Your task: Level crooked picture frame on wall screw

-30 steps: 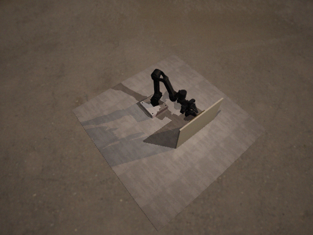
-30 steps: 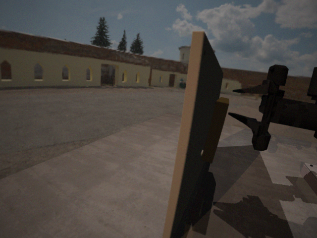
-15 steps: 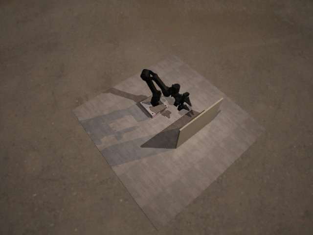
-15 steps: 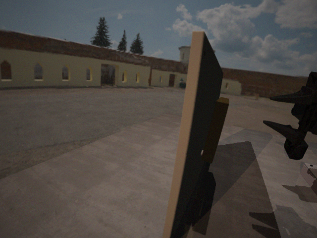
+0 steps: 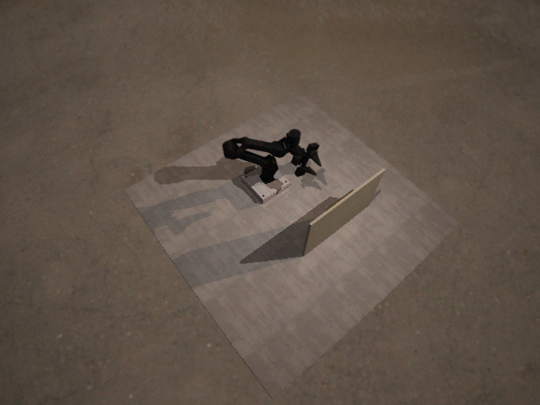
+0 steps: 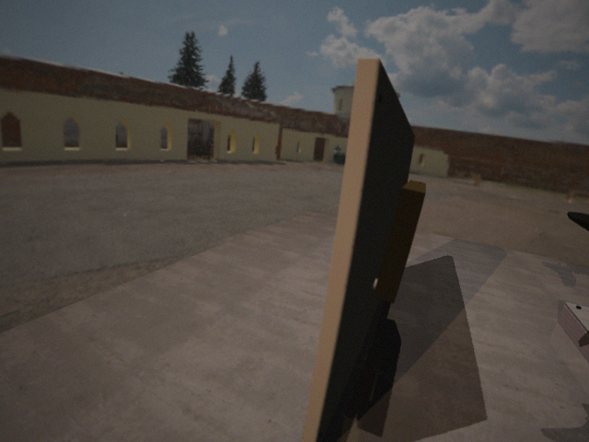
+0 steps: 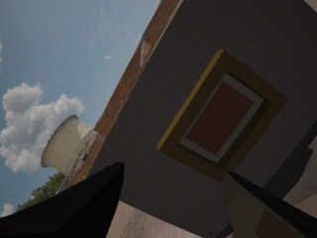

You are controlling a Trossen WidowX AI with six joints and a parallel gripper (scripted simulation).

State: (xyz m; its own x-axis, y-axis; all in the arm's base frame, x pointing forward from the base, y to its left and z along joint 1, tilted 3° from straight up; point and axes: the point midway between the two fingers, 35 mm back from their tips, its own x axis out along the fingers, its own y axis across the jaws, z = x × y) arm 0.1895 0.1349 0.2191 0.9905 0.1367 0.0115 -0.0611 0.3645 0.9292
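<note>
1. Picture frame (image 7: 221, 114): yellow border, red centre, hanging on the dark face of the wall board (image 7: 264, 20). It sits well ahead of the claw (image 7: 174, 225), apart from it and touching neither finger.
2. Step in hand, as you should judge it: the look after letting go. Hold the claw back where the whole frame shows between the fingers.
3. Level check: compare the frame's top edge with the board's top edge, since the wrist camera is itself rolled. From this view alone you cannot tell whether it hangs level.
4. If one side is high, return squarely, grip the edge and lift only slightly.
5. Claw: about half open, holding nothing, touching nothing.
</note>
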